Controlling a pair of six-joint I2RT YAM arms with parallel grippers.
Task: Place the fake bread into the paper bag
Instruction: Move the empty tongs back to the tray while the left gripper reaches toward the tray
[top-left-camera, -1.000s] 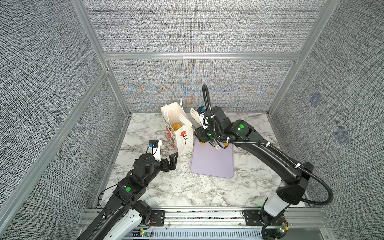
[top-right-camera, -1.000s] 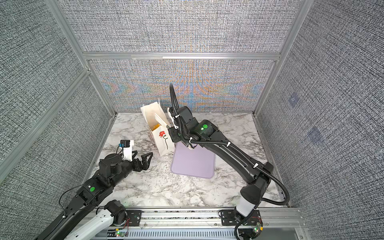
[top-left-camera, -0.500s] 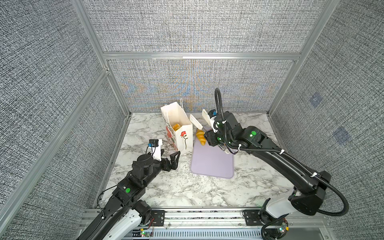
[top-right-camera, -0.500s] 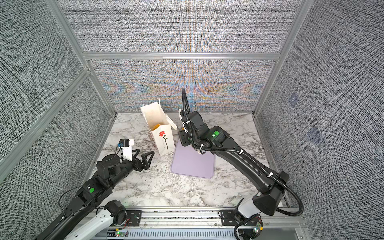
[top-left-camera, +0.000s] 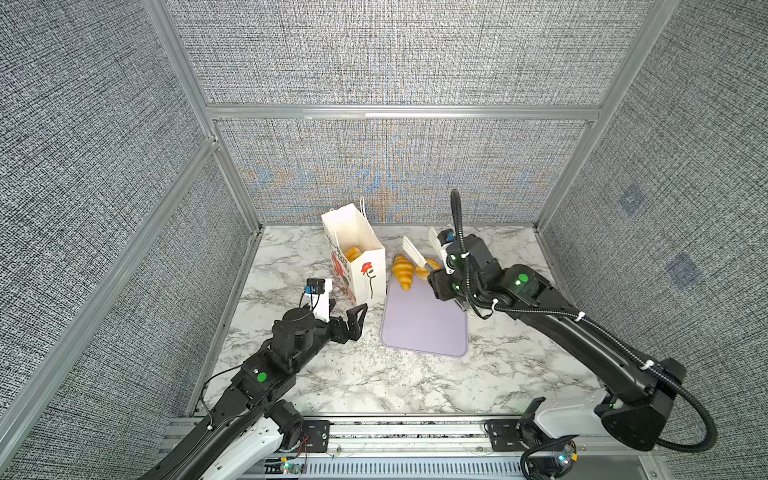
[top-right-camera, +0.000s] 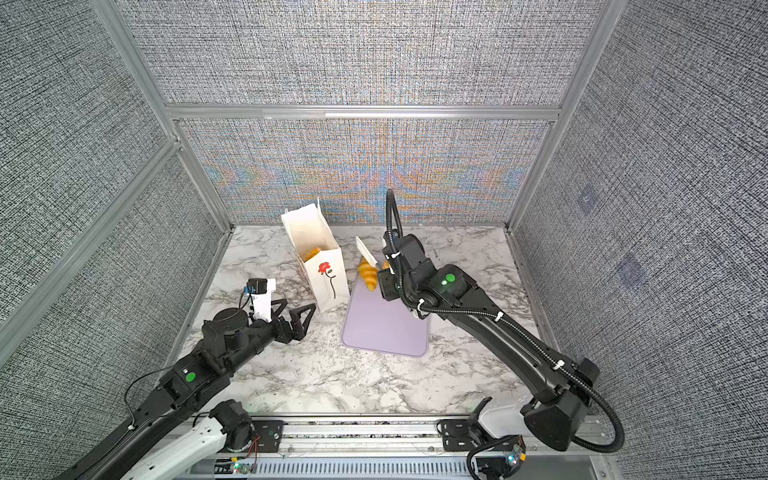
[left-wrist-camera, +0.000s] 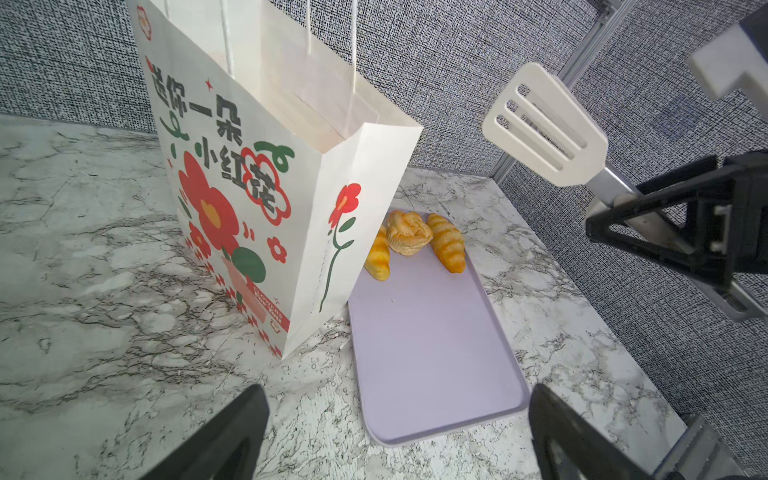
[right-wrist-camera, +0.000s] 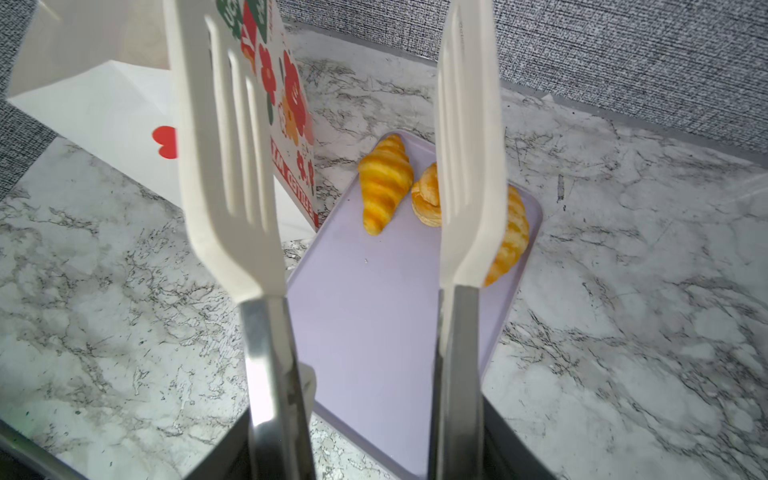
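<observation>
One bread (top-left-camera: 352, 253) shows inside the bag (top-left-camera: 368, 286). The bag stands upright and open on the desk (top-left-camera: 374, 382), just left of the tray (top-left-camera: 424, 332). Three more pieces sit close together at the tray's far end. There's a croissant (top-left-camera: 403, 272) on the left, nearest the bag, a puff (left-wrist-camera: 408, 232) in the middle and a second croissant (left-wrist-camera: 446, 248) on the right. In both top views my arm mostly hides the right two. The rest of the tray is bare.

My right hand (top-left-camera: 438, 280) is wide open around the metal arms of the tongs (right-wrist-camera: 224, 166). The white slotted blades are spread with nothing between them, up in the air over the tray's far end.

My left hand (top-right-camera: 298, 307) is fully released and empty. It's low over the desk on the near side of the bag, fingers pointing toward it, not touching.
</observation>
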